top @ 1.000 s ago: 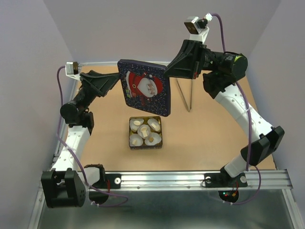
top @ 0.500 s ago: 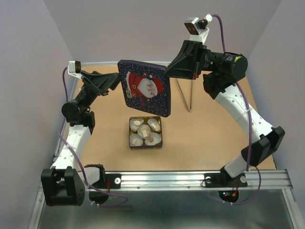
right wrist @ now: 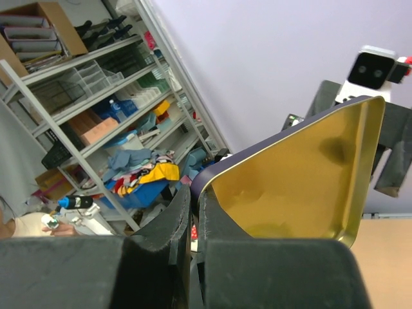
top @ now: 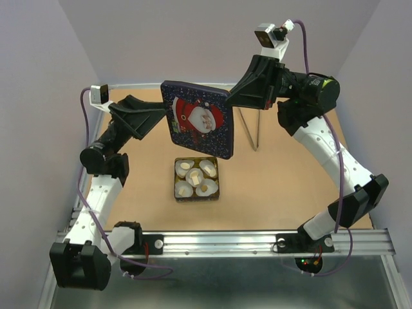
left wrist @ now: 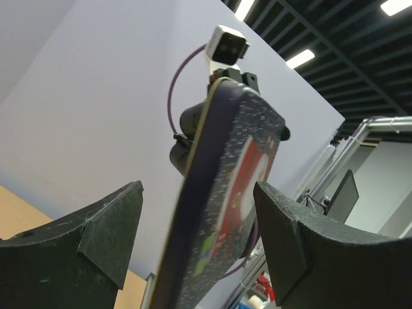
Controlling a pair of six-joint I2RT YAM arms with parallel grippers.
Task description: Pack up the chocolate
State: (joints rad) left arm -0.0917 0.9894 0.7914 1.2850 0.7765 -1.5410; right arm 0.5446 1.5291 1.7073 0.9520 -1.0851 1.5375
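Navy Santa lid [top: 199, 125] up in the air; choc [top: 185, 166] sits in the tin [top: 176, 181] at lid's 6 o'clock.
Hidden/unclear: lid blocks the table [top: 283, 187] behind it; R gripper [top: 230, 100] covers the tweezers' [top: 256, 132] top end; choc bits too small to count or tell shape. Count: 1 lid, 1 tin, 5 white cups [top: 208, 168] inside, w/ pale bits in them; 1 tweezers at tin's 1 o'clock; 2 arms. R claw pressed together, pinching lid's rim at its 2 o'clock corner. L gripper [top: 162, 116] spread wide astride lid's 9 o'clock edge, gaps both sides in wrist view. Surface: tan wood, metal rail at near edge. Room: lilac walls; cluttered shelves behind R wrist, strip lights above.
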